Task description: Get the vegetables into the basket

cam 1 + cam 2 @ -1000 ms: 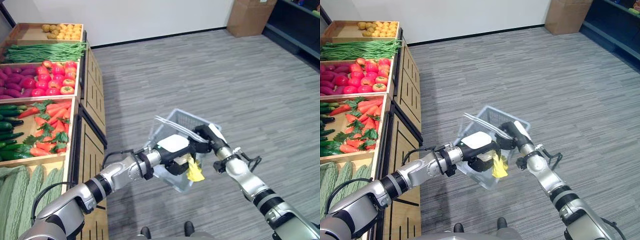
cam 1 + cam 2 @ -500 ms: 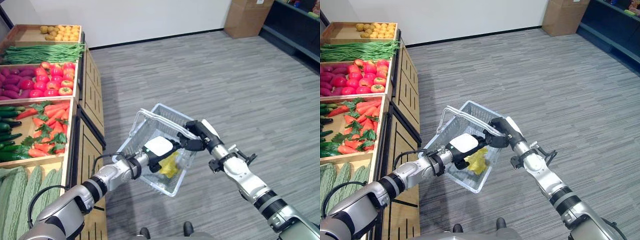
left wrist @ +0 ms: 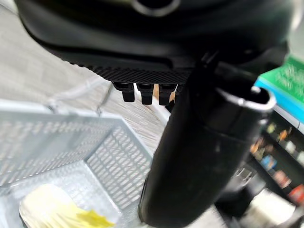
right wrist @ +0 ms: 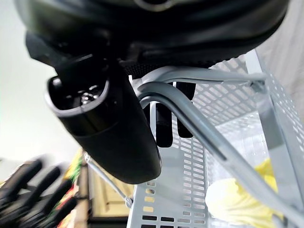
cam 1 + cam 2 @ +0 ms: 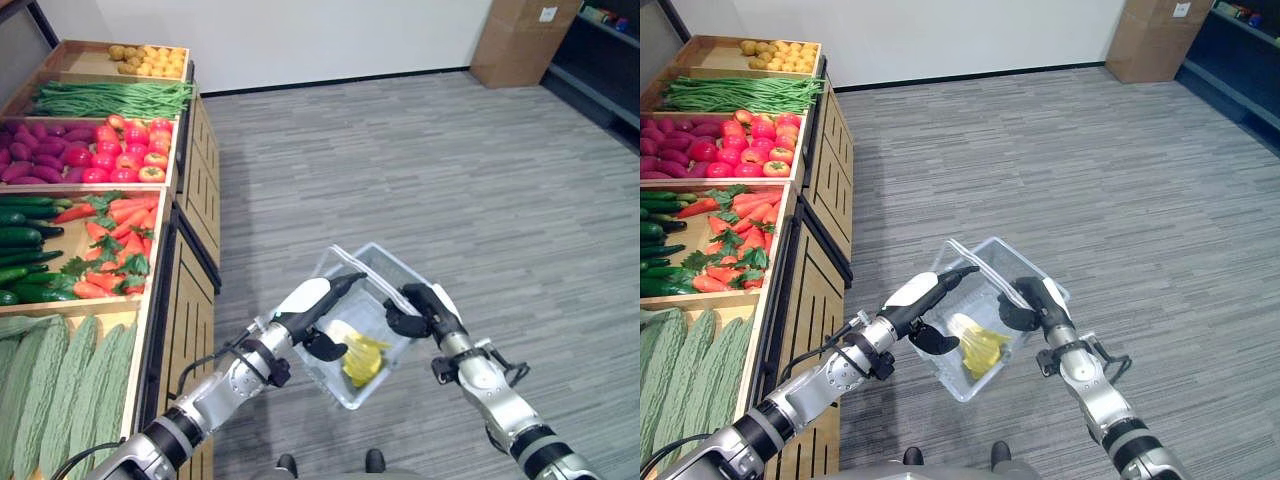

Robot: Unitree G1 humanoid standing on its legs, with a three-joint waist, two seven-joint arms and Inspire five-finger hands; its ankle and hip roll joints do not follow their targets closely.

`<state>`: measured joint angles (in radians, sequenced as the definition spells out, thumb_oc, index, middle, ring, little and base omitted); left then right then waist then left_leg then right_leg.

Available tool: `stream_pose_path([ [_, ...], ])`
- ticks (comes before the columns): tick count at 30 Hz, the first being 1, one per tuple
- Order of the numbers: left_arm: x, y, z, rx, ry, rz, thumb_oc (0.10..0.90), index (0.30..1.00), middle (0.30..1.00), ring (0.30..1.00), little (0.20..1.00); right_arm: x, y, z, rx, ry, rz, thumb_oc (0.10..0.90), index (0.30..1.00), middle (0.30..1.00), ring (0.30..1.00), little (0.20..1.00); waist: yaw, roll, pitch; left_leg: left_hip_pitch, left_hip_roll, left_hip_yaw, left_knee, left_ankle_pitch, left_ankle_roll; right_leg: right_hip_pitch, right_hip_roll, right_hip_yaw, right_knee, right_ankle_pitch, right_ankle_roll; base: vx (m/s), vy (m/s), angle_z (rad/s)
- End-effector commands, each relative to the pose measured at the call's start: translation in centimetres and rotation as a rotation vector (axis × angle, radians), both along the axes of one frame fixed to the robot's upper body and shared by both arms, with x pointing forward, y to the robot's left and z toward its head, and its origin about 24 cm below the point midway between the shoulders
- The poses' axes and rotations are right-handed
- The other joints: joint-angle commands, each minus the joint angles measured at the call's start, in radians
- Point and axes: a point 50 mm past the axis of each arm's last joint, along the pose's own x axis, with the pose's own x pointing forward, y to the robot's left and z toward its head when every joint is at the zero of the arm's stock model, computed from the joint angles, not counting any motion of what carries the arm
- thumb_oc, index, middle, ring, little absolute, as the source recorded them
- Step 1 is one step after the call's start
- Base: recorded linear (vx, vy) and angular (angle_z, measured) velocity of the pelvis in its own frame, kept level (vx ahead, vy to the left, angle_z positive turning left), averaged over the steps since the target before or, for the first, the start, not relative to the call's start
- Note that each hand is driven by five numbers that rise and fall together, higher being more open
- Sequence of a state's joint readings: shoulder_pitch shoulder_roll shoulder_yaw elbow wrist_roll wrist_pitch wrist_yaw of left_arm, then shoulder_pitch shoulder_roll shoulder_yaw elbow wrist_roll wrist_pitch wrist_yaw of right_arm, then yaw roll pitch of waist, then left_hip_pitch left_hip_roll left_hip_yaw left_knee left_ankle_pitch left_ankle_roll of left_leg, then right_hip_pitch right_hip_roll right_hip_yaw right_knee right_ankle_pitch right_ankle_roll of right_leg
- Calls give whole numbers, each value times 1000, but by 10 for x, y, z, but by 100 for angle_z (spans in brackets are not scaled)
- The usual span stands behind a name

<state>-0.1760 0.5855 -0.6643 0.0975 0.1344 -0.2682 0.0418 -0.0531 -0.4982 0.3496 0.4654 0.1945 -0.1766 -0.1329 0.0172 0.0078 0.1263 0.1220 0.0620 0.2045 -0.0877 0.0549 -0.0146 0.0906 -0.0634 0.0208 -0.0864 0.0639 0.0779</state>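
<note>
Left hand [image 5: 322,312] released yellow vegetable [image 5: 360,357], now in basket [image 5: 395,283].

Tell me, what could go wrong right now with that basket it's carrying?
The basket hangs tilted from its handles, gripped by the right hand alone, so a swing might tip out the yellow vegetable inside. The left hand is open at the basket's rim, and could knock it when pulling away.
</note>
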Motion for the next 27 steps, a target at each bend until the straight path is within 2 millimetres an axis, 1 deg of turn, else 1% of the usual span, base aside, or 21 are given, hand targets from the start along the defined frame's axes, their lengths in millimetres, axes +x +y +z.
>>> stream_pose_path([
  [1,14,-8,31,-193,-3,-82,900,1000,1000,1000,1000,35,5,55,66,-323,-9,400,300,300,300,300,7,-45,-111,-17,20,-19,0,-26,-52,-18,-66,-62,21,-2,73,-3,14,3],
  [3,9,1,27,-207,37,-72,900,1000,1000,1000,1000,30,-4,45,28,-281,-35,400,300,300,300,300,10,-45,-109,-19,19,-21,0,-25,-52,-19,-67,-62,22,-2,73,0,0,0],
  [5,2,13,13,-232,127,-16,900,1000,1000,1000,1000,20,-18,29,-13,-211,-91,400,300,300,300,300,13,-44,-106,-21,18,-22,0,-23,-51,-21,-69,-64,25,-1,74,0,0,0],
  [6,-5,24,-2,-239,215,35,900,1000,1000,1000,1000,12,-28,19,-26,-165,-133,400,300,300,300,300,16,-43,-101,-23,16,-26,0,-22,-50,-24,-70,-63,26,0,75,0,0,0],
  [7,-5,25,-2,-240,216,35,900,1000,1000,1000,1000,12,-28,19,-27,-164,-132,400,300,300,300,300,15,-43,-103,-24,16,-26,0,-22,-50,-24,-70,-63,26,0,75,0,0,0],
  [8,-16,40,-23,-224,344,81,900,1000,1000,1000,1000,-1,-42,4,-31,-89,-198,400,300,300,300,300,17,-41,-98,-28,15,-29,0,-20,-49,-27,-72,-66,29,1,77,0,0,0],
  [9,-16,40,-24,-224,345,81,900,1000,1000,1000,1000,-2,-42,4,-30,-88,-197,400,300,300,300,300,17,-42,-100,-28,15,-29,0,-21,-49,-27,-72,-66,29,1,77,0,0,0],
  [10,-20,47,-37,-200,398,119,900,1000,1000,1000,1000,-8,-47,-5,-43,-42,-217,400,300,300,300,300,16,-41,-99,-30,14,-30,0,-19,-49,-30,-72,-66,30,2,77,0,0,0],
  [11,-24,53,-47,-174,435,149,900,1000,1000,1000,1000,-13,-50,-9,-53,-22,-224,400,300,300,300,300,16,-40,-97,-31,13,-31,0,-19,-49,-33,-74,-65,32,3,78,0,0,0],
  [12,-26,57,-53,-147,448,167,900,1000,1000,1000,1000,-17,-53,-13,-54,-1,-236,400,300,300,300,300,15,-39,-97,-31,12,-33,0,-19,-48,-35,-74,-65,32,3,78,0,0,0],
  [13,-31,66,-67,-83,473,218,900,1000,1000,1000,1000,-24,-56,-21,-63,40,-252,400,300,300,300,300,16,-40,-94,-32,12,-35,0,-18,-48,-37,-74,-63,33,3,78,0,0,0],
  [14,-33,67,-73,-53,480,222,900,1000,1000,1000,1000,-27,-58,-22,-68,50,-257,400,300,300,300,300,15,-39,-94,-34,11,-36,0,-18,-48,-38,-75,-63,34,2,78,0,0,0],
  [15,-38,75,-84,-5,505,276,900,1000,1000,1000,1000,-33,-61,-28,-75,79,-268,400,300,300,300,300,16,-41,-93,-35,11,-36,0,-17,-47,-40,-74,-62,35,2,77,0,0,0],
  [16,-54,89,-112,43,598,409,900,1000,1000,1000,1000,-44,-66,-36,-90,128,-288,400,300,300,300,300,15,-41,-92,-37,11,-35,0,-16,-46,-43,-74,-63,37,2,77,0,0,0],
  [17,-59,95,-121,79,624,450,900,1000,1000,1000,1000,-48,-67,-40,-88,146,-303,400,300,300,300,300,14,-41,-90,-37,11,-34,0,-16,-46,-44,-74,-62,37,2,76,0,0,0],
  [18,-69,99,-136,165,664,481,900,1000,1000,1000,1000,-54,-68,-45,-95,180,-316,400,300,300,300,300,14,-40,-89,-39,12,-34,0,-15,-46,-46,-74,-61,38,2,75,0,0,0],
  [19,-75,105,-143,263,674,482,900,1000,1000,1000,1000,-58,-68,-50,-108,204,-319,400,300,300,300,300,15,-41,-88,-40,12,-33,0,-16,-46,-48,-73,-61,38,2,75,0,0,0],
  [21,-88,111,-157,392,695,502,900,1000,1000,1000,1000,-66,-66,-58,-115,243,-323,400,300,300,300,300,16,-41,-84,-40,12,-31,0,-17,-46,-48,-72,-61,39,0,74,0,0,0],
  [25,-120,122,-177,498,812,615,900,1000,1000,1000,1000,-79,-58,-68,-128,298,-289,400,300,300,300,300,15,-41,-81,-38,11,-25,0,-19,-47,-51,-73,-59,42,-1,73,3,8,-1],
  [26,-135,126,-183,520,862,666,900,1000,1000,1000,1000,-84,-56,-72,-123,319,-284,400,300,300,300,300,14,-41,-80,-37,9,-22,0,-21,-46,-53,-74,-56,44,0,74,0,0,0],
  [27,-135,126,-183,520,862,666,900,1000,1000,1000,1000,-84,-56,-72,-124,319,-284,400,300,300,300,300,14,-41,-80,-37,9,-21,0,-21,-46,-53,-74,-56,44,-1,74,13,32,-4],
])
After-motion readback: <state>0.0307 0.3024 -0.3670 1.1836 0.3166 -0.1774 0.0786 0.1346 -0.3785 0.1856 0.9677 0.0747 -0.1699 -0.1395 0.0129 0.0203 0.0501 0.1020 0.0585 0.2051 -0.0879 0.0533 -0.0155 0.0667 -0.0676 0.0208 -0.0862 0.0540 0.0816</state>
